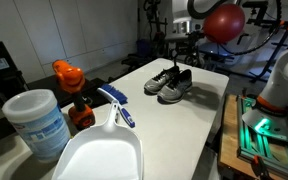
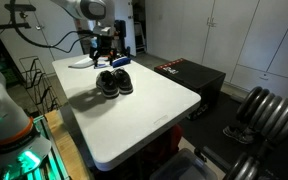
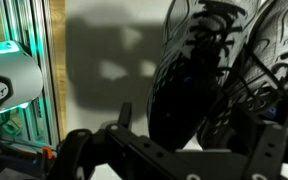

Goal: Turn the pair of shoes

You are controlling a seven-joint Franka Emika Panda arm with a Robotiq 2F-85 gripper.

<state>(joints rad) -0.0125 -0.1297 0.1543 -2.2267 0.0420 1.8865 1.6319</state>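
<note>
The pair of shoes [image 1: 170, 85] is two dark grey and black sneakers with light soles, side by side on the white table [image 1: 189, 125]. It shows in both exterior views [image 2: 114, 82]. My gripper [image 1: 181, 62] hangs just above the shoes' far end [image 2: 106, 56]. In the wrist view the shoes [image 3: 199, 75] take up the upper right, dark and close. The gripper [image 3: 199, 125] is above them with its fingers wide apart, and a bright gap shows between the left finger and the nearest shoe. The gripper is open.
Near the camera stand a white dustpan [image 1: 99, 152], a blue brush [image 1: 116, 106], an orange power drill [image 1: 70, 80] and a tub with a blue label [image 1: 38, 122]. A black box [image 2: 189, 75] sits beside the table. The table's edges [image 2: 134, 150] are close.
</note>
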